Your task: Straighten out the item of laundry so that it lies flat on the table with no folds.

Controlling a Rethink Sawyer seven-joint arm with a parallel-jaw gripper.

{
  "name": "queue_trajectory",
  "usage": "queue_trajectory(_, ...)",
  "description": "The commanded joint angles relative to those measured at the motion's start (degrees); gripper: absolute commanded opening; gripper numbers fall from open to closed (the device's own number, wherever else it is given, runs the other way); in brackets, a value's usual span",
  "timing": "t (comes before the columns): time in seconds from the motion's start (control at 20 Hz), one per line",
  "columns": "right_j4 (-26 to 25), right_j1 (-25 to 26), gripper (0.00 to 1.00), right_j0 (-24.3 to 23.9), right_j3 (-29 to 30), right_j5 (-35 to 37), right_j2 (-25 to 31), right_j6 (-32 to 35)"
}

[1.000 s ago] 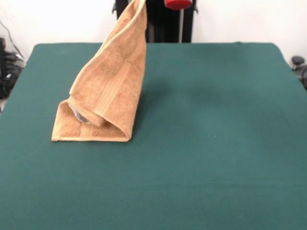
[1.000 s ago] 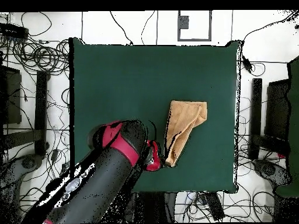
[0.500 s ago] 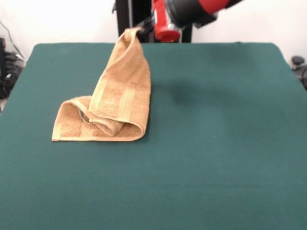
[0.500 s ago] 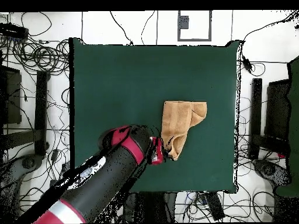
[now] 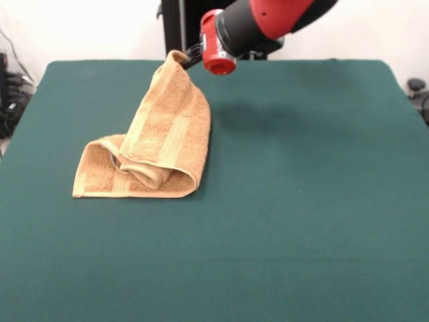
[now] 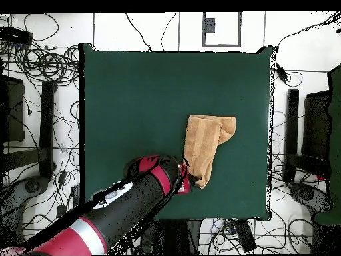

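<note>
Front view, change: the gripper (image 5: 190, 59) is carrying the lifted corner lower than a second ago, when that corner was reaching the top edge; the arm (image 5: 261, 23) is now showing in part at the top.
Front view, hand: it is clamping the towel (image 5: 151, 144) by its raised far corner; the fingertips are hiding in the cloth.
Front view, towel: it is sloping from the held corner down to a folded, doubled base resting on the table (image 5: 301, 201), left of centre.
Front view, meaning: the drape is slackening and rolling over at the base instead of spreading, so I judge the folds are staying; flattening is not yet done.
Front view, count: one towel, one table, one arm with one gripper.
Overhead view, change: the arm (image 6: 113, 213) is stretching out lower and flatter than a second ago.
Overhead view, towel: the towel (image 6: 206, 143) is lying right of the table's centre, narrowing toward the gripper (image 6: 184, 179).
Overhead view, table: the table (image 6: 133, 100) is lying mostly bare.
Overhead view, count: again one of each; no person is showing.
</note>
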Motion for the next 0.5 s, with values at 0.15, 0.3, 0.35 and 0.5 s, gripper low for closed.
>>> queue_trajectory(0.15,5.9,1.4,0.00,3.6,3.1,4.1,3.2,15.2)
queue_trajectory(0.3,8.6,0.4,0.00,3.6,5.0,-2.5,4.7,17.2)
queue_trajectory(0.35,9.5,-0.6,0.00,3.1,6.0,-5.7,6.0,16.9)
queue_trajectory(0.5,12.4,-3.8,0.00,1.1,9.4,-16.4,10.1,15.8)
